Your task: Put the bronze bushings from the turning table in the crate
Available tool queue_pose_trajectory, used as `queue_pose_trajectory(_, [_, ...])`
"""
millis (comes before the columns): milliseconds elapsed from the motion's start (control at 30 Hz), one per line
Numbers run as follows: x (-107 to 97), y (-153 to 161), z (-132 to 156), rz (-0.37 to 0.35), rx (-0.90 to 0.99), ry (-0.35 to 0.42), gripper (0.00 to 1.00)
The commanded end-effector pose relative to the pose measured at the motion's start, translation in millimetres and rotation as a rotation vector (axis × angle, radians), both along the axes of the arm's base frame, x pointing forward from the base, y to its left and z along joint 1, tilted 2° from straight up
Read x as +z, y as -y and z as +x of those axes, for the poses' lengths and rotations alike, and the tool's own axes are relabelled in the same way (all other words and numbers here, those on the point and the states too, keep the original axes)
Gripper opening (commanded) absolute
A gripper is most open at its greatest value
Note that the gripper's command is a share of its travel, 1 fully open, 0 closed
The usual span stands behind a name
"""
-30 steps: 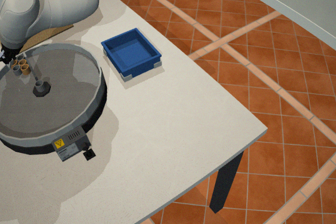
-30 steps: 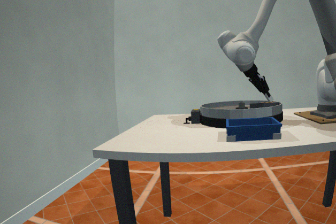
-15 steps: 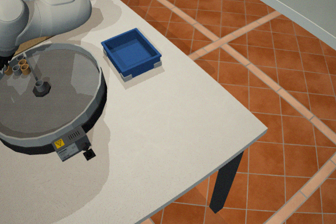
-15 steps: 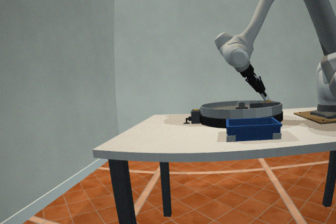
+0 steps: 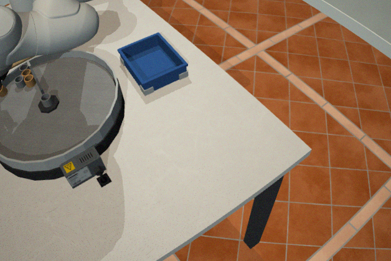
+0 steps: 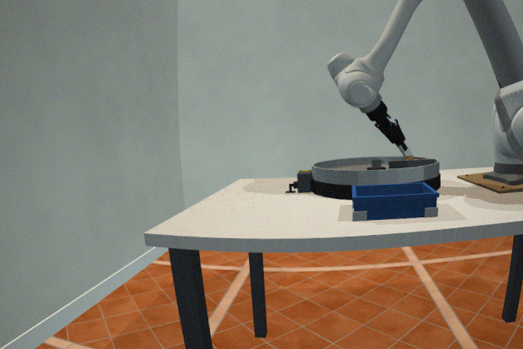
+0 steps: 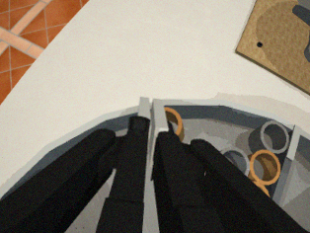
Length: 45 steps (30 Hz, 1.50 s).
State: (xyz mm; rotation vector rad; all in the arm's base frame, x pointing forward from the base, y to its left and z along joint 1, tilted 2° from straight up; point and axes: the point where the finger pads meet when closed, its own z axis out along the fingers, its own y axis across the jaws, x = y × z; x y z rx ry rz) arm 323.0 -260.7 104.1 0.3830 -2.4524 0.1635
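My gripper (image 7: 148, 113) (image 6: 406, 153) is shut on the wall of a bronze bushing (image 7: 175, 120) (image 5: 2, 90). It holds the bushing at the far rim of the grey turning table (image 5: 114, 93) (image 6: 371, 173); I cannot tell whether the bushing still touches the table. To the right in the wrist view stand two steel bushings and two bronze bushings. The blue crate (image 5: 177, 58) (image 6: 393, 201) stands beside the turning table and has nothing in it.
A dark hub (image 5: 47, 101) with a grey sleeve sits at the turning table's middle, with a thin divider bar running to the rim. A grey control box (image 5: 81, 169) sticks out at the front. The arm's brown base plate (image 7: 281, 44) (image 6: 485, 179) lies behind.
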Motion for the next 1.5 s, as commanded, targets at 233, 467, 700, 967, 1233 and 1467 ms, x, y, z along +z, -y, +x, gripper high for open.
queue_pose_trajectory(233, [1, 18, 27, 0.0, 0.0, 0.0, 0.0])
queue_pose_trajectory(467, [1, 21, 35, 0.0, 0.0, 0.0, 0.0])
queue_pose_trajectory(700, [2, 29, 58, 0.0, 0.0, 0.0, 0.0])
queue_pose_trajectory(967, [2, 31, 70, 0.0, 0.0, 0.0, 0.0])
queue_pose_trajectory(1233, [3, 34, 91, 0.0, 0.0, 0.0, 0.0])
queue_pose_trajectory(1467, [4, 35, 109, 0.0, 0.0, 0.0, 0.0])
